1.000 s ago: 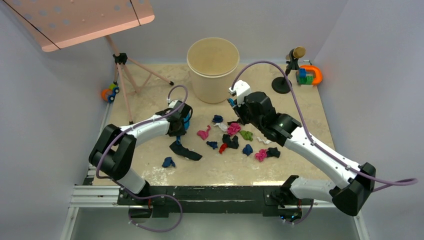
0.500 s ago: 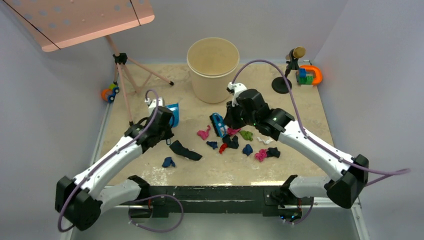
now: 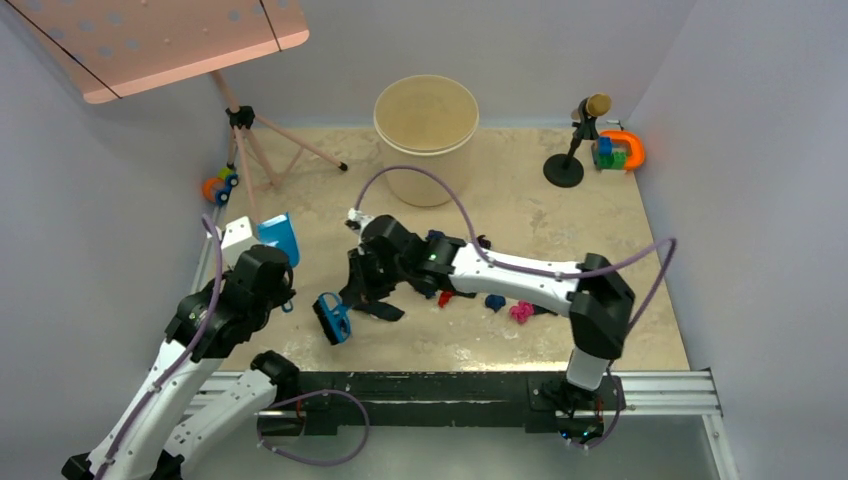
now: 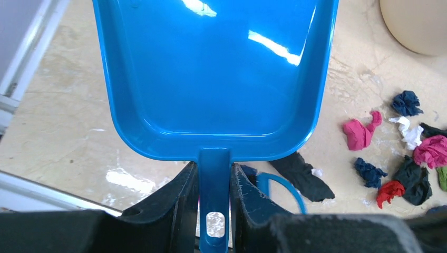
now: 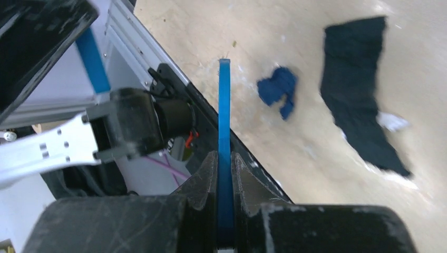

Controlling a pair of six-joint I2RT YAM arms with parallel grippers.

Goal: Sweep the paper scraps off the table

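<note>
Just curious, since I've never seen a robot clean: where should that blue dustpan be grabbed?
By the dustpan's narrow handle, from behind, fingers on its two sides, as the left gripper grips it. The rest is too wide to pinch, and its open mouth must stay free for the paper scraps.

- Left arm [image 3: 165, 385]: white links between rounded black joint housings.
- Right arm [image 3: 520, 278]: the same white links and black joints.
- A thin lilac cable [image 3: 415, 170] loops along each arm.
- Tool fingers [image 4: 179, 205]: matte black, curved; the surface looks scuffed in the right wrist view.
</note>
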